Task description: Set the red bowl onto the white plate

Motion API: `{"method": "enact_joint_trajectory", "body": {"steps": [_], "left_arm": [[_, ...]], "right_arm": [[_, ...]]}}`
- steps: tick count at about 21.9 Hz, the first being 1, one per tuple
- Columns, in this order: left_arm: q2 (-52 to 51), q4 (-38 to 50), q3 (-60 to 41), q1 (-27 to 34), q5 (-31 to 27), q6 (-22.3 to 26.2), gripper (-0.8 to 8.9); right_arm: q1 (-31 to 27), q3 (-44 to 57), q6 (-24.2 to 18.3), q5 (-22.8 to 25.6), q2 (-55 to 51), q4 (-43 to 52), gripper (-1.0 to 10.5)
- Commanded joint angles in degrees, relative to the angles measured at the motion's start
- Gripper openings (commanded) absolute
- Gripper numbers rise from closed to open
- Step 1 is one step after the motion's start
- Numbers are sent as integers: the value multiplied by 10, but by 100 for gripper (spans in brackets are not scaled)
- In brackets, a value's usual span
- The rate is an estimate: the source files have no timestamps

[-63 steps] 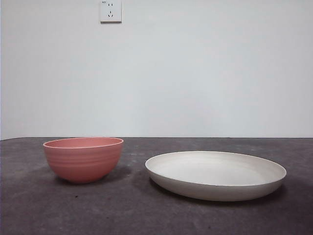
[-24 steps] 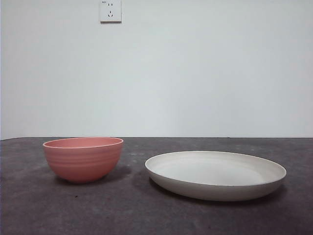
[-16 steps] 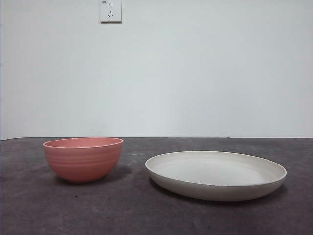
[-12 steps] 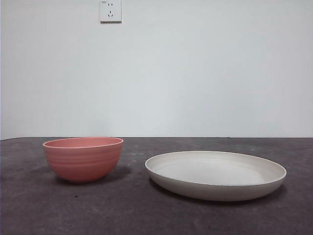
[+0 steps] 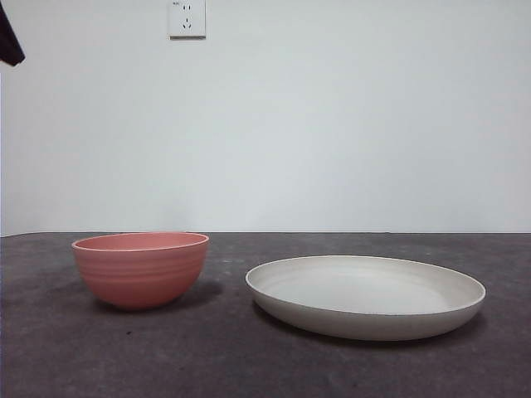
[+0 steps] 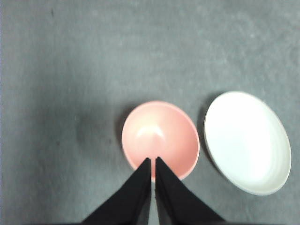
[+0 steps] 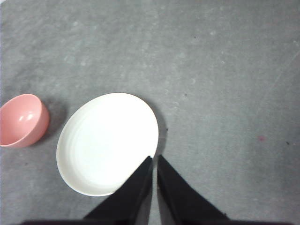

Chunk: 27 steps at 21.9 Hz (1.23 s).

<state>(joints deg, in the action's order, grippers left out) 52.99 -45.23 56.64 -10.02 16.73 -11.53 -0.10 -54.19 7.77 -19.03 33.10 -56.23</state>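
While one red bowl (image 5: 140,269) stands beside one white plate (image 5: 365,296), both grippers' jaws are narrow; nothing held.

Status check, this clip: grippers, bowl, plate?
Left gripper shut, high above salmon-pink ridged bowl. Right gripper shut, above cream shallow plate. Bowl beside plate, apart.

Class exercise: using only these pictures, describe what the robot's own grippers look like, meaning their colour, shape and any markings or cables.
The left gripper and the right gripper each have two plain black jaws, broad at the base and tapering to narrow tips. No markings or cables show. The front view shows only a black tip at the top corner.
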Motion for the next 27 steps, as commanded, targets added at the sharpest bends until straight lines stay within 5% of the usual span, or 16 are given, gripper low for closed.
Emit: {"method": "enact_joint_trajectory", "body": {"steps": [1,9,11,14,19,22,27], "left_arm": [[3,-17,13,-4,14,-1,20],[2,-45,13,-6,96,25,35],[2,-45,13,-7,106,31,104],[2,-45,13,-8,106,34,290],[2,-43,13,-8,106,39,520],[2,-32,13,-8,102,45,602],[20,0,13,-8,80,40,598]], "right_arm": [[0,-10,-7,-38,1,4,11],[0,-10,-8,-159,1,4,11],[0,-10,-8,-163,1,4,27],[0,-10,-8,-167,2,4,175],[0,-10,-8,-170,2,4,607],[0,-10,-9,-170,2,4,632],[0,-10,-9,-170,1,5,631]]}}
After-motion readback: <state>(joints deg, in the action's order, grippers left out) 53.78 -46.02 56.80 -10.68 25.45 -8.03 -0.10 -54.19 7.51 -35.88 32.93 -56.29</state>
